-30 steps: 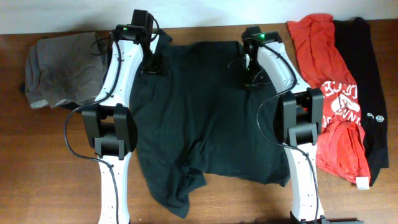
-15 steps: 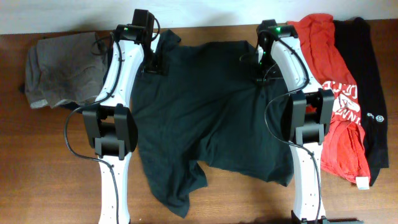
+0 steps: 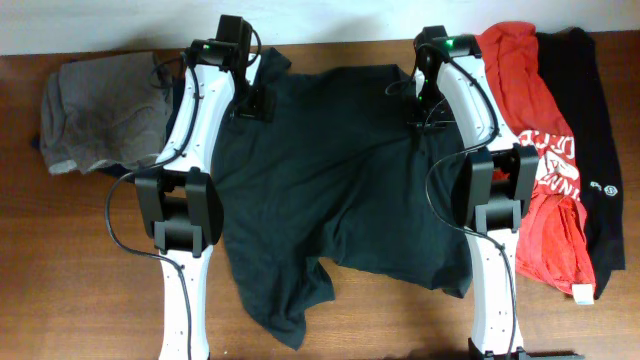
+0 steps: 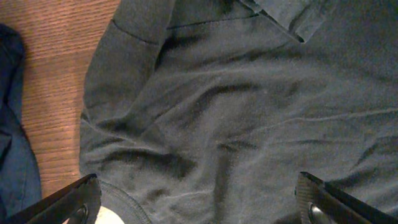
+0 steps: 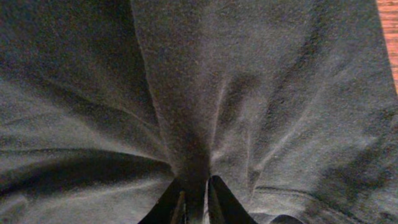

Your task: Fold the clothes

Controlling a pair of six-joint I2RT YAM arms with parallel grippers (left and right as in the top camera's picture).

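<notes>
Overhead, even soft light is seen; faint shadows are cast on the table (image 3: 80, 260). Wrist views are dimmer, grainy; the shirt (image 5: 261, 93) is rendered soft.

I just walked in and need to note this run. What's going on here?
Two robot arms are working on a black T-shirt spread out, rumpled, on the wooden table. The right gripper pinches a ridge of the shirt near its far right corner. The left gripper hangs wide open over the far left part, holding nothing. No fold is made yet. A grey garment lies left; a red shirt and another black garment lie right.
</notes>
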